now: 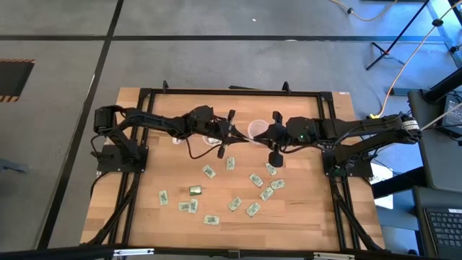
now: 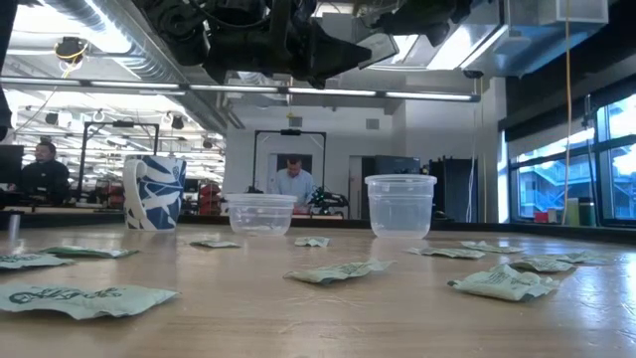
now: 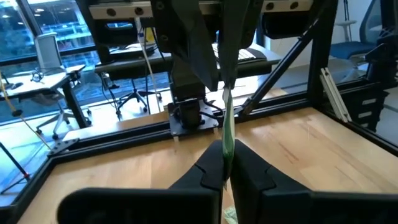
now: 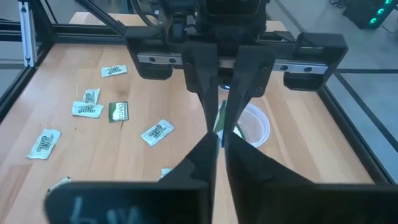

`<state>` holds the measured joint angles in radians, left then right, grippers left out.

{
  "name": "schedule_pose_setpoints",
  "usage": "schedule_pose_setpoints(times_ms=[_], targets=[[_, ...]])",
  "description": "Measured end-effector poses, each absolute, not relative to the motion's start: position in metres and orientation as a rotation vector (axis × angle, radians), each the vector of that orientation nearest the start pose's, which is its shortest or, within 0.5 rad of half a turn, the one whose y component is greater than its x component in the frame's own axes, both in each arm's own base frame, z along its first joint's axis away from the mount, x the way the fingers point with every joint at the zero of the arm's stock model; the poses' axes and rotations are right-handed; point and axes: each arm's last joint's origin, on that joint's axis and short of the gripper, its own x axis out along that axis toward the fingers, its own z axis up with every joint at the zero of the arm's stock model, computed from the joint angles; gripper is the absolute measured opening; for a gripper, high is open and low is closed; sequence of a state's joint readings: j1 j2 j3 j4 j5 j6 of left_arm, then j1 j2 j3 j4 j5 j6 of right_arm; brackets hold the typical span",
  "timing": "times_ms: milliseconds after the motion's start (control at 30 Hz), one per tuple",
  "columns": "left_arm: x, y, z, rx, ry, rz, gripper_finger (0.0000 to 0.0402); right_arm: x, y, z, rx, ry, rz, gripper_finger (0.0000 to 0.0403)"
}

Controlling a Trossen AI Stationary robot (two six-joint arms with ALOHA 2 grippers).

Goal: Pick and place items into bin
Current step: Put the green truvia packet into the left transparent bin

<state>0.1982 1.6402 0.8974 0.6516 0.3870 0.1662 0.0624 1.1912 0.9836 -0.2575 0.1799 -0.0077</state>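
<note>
Left wrist view: left gripper (image 3: 225, 163) pinches a packet (image 3: 227, 127) edge; we judge it light, floppy, best edge-gripped.

Pale-green packets (image 1: 208, 171) lying flat, spread in front of the tall clear cup (image 2: 399, 205): 12.
Olive-gold packet (image 1: 195, 190), same side of cup: 1.
Pale-green packets pinched aloft near cup: 1, being handed from right gripper to left gripper (image 3: 225, 168).
Low clear tub (image 2: 260, 213) beside cup: 1.
Mug (image 2: 154, 192), past the tub from cup: 1.
People (image 2: 294, 179) well beyond cup: 2.
</note>
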Motion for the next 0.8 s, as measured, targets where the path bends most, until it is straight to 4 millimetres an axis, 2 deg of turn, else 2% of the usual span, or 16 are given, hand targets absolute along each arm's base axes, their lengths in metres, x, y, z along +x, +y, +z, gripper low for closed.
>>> schedule_pose_setpoints(times_ms=[233,433,567,800], targets=[[0.347,0.059,0.234,0.120,0.122,-0.193,0.0009,0.256,0.011,0.311,-0.070,0.510,-0.123,0.0128],[0.338,0.068,0.228,0.047,0.267,-0.166,0.0009,0.246,0.010,0.308,-0.023,0.584,-0.141,0.0190],[0.324,0.075,0.223,-0.018,0.424,-0.115,0.0010,0.241,0.010,0.300,0.037,0.672,-0.168,0.0206],[0.288,0.088,0.224,-0.026,0.714,0.174,0.0010,0.232,0.009,0.290,0.120,0.802,-0.219,0.0207]])
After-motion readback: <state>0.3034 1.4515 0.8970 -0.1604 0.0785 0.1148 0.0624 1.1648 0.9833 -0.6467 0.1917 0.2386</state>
